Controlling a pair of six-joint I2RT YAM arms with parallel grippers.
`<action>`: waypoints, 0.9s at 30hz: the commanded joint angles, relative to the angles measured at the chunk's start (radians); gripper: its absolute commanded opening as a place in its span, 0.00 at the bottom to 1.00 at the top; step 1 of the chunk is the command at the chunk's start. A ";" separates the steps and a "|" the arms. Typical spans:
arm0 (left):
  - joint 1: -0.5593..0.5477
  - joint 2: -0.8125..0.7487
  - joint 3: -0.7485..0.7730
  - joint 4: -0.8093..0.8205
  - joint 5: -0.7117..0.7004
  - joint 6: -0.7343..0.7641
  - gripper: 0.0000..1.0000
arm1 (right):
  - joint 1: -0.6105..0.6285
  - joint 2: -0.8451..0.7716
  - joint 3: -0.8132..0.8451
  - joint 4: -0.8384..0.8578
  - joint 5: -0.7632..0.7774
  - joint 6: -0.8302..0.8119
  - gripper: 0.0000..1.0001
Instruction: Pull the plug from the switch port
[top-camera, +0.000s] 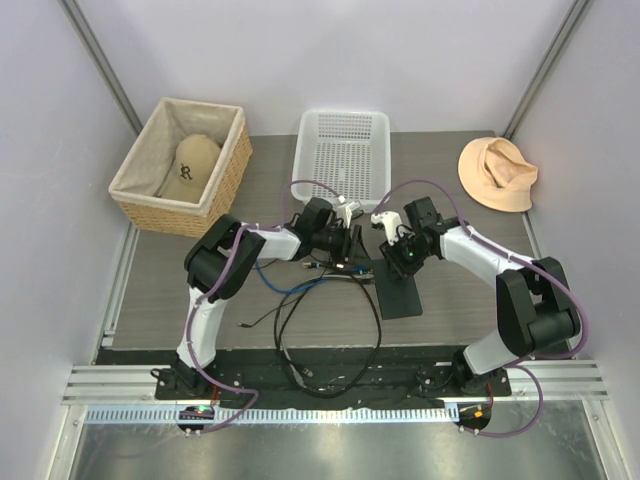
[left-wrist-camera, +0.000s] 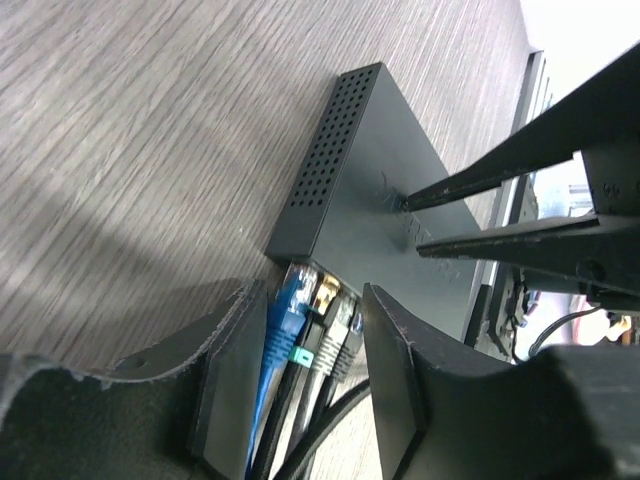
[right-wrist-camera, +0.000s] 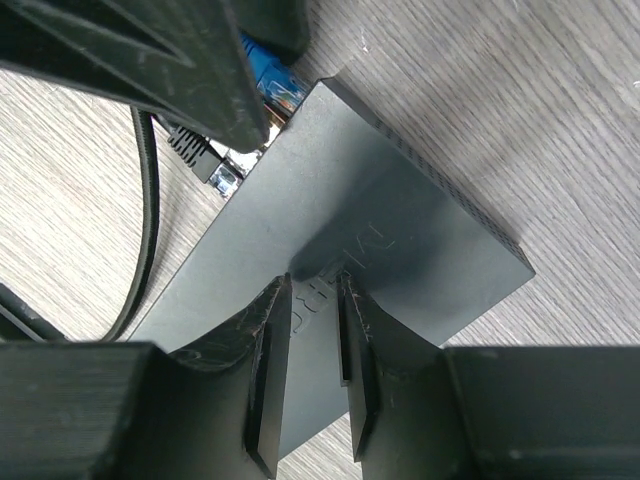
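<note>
A: Where's the flat matte-black switch box with the perforated side?
B: Mid-worktop, nearer the near edge. Left jaws gape around the blue plastic plug in its edge port. Right jaws, slightly parted, press on embossed lettering I can't read.

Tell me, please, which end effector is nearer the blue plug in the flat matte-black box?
Left. The left end effector straddles the blue plug at the port edge of the matte-black box; the right end effector sits over its top face, away from the ports.
</note>
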 joint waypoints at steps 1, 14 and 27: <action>-0.009 0.062 0.020 -0.016 -0.010 -0.015 0.47 | 0.000 -0.027 -0.042 0.014 0.025 -0.019 0.33; -0.005 0.087 0.030 0.021 0.090 -0.021 0.38 | 0.000 -0.036 -0.056 0.029 0.027 -0.016 0.33; 0.011 0.067 0.006 -0.026 0.096 0.047 0.34 | 0.000 -0.045 -0.066 0.043 0.030 -0.013 0.34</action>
